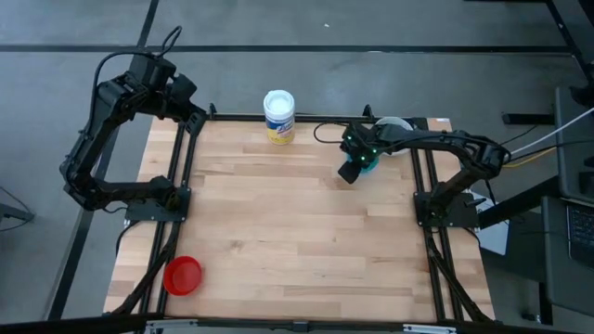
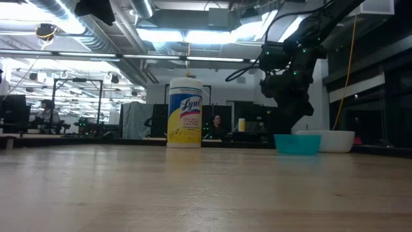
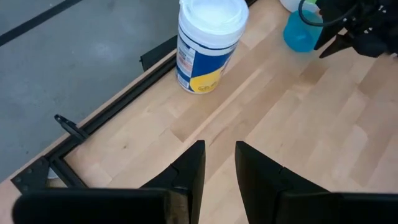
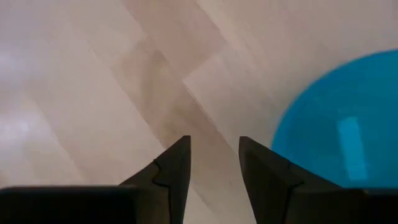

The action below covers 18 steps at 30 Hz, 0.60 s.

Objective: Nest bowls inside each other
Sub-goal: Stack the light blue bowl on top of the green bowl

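A light blue bowl [image 1: 370,166] [image 2: 297,143] stands on its base at the table's far right. Behind it is a white bowl [image 1: 396,123] [image 2: 333,140], partly hidden by my right arm. A red bowl [image 1: 183,275] sits near the table's front left corner. My right gripper [image 4: 214,155] [image 1: 350,173] points steeply down just left of the light blue bowl [image 4: 348,143]. It is open, with only bare wood between its fingers. My left gripper [image 3: 219,152] [image 1: 186,100] waits open, high over the far left corner.
A tall white wipes container with a yellow label [image 1: 278,115] [image 2: 185,113] stands at the far edge's middle. Black frame rails [image 1: 176,176] run along the table's left and right sides. Bare wood fills the table's middle [image 1: 297,232].
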Motion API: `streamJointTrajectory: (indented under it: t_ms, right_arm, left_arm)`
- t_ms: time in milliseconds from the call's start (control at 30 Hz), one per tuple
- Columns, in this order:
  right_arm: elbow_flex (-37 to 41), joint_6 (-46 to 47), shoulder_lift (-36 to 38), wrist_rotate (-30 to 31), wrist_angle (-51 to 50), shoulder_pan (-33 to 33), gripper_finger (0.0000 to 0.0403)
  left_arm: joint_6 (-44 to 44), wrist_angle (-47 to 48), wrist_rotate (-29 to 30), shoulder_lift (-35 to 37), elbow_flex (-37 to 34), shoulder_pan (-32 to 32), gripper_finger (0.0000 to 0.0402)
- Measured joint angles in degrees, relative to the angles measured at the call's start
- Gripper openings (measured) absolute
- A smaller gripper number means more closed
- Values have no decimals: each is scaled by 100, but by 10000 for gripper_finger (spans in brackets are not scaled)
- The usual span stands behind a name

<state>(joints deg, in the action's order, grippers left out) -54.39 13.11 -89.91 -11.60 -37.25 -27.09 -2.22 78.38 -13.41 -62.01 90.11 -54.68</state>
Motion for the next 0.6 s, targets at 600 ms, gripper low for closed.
streamJointTrajectory:
  t_ms: [600]
  right_arm:
    - [-481,-541,2,237,-732,-660,134]
  left_arm:
    - [52,-11,-24,14,0,0,84]
